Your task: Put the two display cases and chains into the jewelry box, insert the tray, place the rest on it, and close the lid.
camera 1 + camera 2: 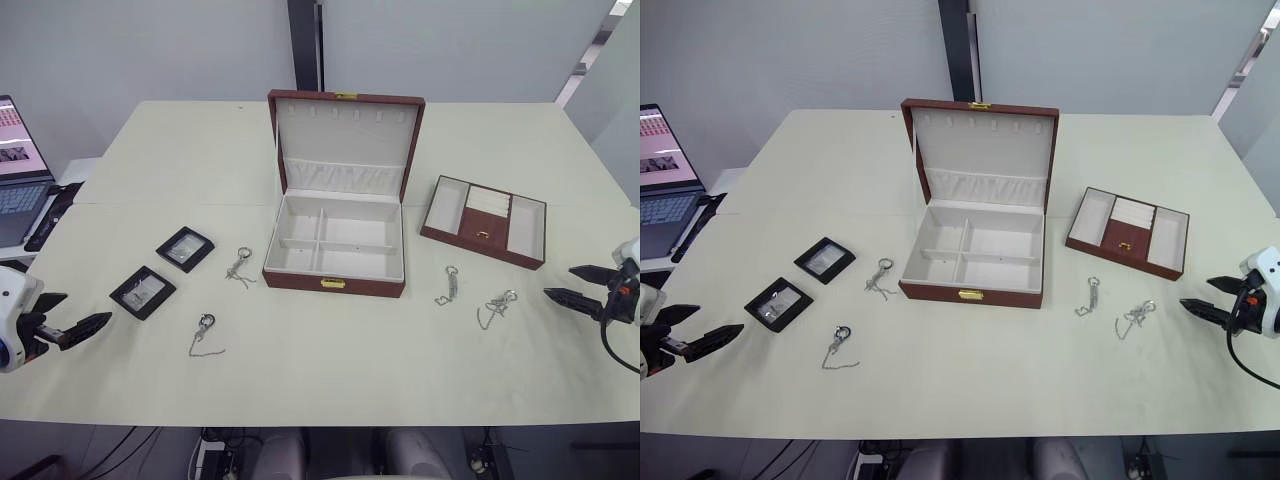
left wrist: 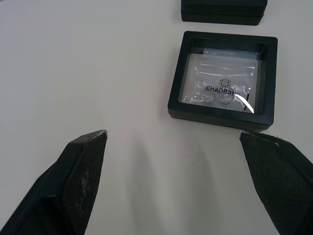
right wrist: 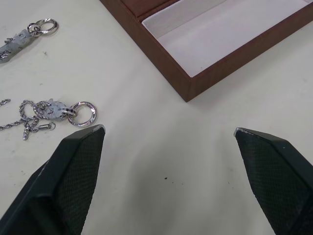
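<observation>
The jewelry box [image 1: 333, 283] stands open at mid-table, its lid [image 1: 345, 130] upright and its compartments bare. The tray [image 1: 484, 221] lies to its right. Two display cases [image 1: 185, 249] [image 1: 143, 292] rest on the left. Several chains lie loose: two left of the box [image 1: 240, 267] [image 1: 204, 335] and two to its right [image 1: 447, 286] [image 1: 496, 307]. My left gripper [image 1: 85, 308] is open near the table's left edge, with the nearer case [image 2: 222, 81] just beyond its fingertips. My right gripper [image 1: 559, 281] is open at the right edge, facing a chain [image 3: 54, 110] and the tray's corner [image 3: 156, 54].
A laptop [image 1: 18, 170] sits on a side surface off the table's left edge. The table's front edge runs close below both grippers. Bare tabletop [image 1: 340, 350] lies between the box and the front edge.
</observation>
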`<state>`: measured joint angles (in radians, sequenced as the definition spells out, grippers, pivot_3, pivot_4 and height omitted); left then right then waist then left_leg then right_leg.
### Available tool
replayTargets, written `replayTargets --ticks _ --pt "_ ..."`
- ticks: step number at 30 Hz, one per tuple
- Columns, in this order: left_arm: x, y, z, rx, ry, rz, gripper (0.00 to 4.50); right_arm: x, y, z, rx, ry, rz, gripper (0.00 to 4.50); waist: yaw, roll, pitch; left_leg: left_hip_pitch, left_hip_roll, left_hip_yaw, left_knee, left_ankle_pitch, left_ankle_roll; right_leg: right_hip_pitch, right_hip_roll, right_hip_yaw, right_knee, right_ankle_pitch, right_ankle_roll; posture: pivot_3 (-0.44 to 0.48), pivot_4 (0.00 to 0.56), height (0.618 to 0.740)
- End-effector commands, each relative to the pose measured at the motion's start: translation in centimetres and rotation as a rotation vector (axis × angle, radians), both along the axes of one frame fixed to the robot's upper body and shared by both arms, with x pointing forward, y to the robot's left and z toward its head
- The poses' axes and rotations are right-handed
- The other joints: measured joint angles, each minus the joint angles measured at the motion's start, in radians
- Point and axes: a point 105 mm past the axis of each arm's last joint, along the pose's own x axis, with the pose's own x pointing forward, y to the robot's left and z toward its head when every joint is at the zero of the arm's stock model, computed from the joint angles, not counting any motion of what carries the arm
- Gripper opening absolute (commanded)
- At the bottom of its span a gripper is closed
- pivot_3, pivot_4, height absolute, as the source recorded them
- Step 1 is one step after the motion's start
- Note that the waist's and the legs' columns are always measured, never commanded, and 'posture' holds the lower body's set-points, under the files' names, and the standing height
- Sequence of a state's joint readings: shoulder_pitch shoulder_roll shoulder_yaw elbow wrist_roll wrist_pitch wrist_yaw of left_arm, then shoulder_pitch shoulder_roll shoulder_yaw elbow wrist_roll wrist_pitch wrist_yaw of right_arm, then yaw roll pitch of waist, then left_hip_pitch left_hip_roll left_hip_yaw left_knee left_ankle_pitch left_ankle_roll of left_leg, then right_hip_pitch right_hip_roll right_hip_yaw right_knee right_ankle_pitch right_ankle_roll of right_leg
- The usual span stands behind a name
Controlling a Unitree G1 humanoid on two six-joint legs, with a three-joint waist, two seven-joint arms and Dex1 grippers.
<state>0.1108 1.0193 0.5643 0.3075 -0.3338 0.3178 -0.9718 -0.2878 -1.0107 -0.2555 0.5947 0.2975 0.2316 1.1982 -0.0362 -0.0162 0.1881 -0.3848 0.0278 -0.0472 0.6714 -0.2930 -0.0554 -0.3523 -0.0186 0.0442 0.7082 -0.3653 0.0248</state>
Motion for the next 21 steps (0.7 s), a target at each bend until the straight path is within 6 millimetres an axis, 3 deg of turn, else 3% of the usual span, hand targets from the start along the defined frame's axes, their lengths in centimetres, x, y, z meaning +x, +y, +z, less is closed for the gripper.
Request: replayTargets --ticks 1,21 --pt "-0.17 0.89 1.17 0.055 -0.023 0.013 4.48 0.14 -0.49 1.71 -0.012 -0.049 -0.005 4.5 0.0 0.0 0.0 0.0 0.0 0.0 0.0 0.0 0.0 0.0 0.0 0.0 0.0 0.0 0.0 0.0 0.15 0.74" --pt "-0.16 1.36 1.02 0.047 -0.031 0.034 4.48 0.23 -0.54 1.8 -0.008 -0.054 -0.007 4.5 -0.006 0.0 0.0 0.001 0.0 0.0 0.0 0.0 0.0 0.0 0.0 0.0 0.001 0.0 0.0 0.0 0.15 0.74"
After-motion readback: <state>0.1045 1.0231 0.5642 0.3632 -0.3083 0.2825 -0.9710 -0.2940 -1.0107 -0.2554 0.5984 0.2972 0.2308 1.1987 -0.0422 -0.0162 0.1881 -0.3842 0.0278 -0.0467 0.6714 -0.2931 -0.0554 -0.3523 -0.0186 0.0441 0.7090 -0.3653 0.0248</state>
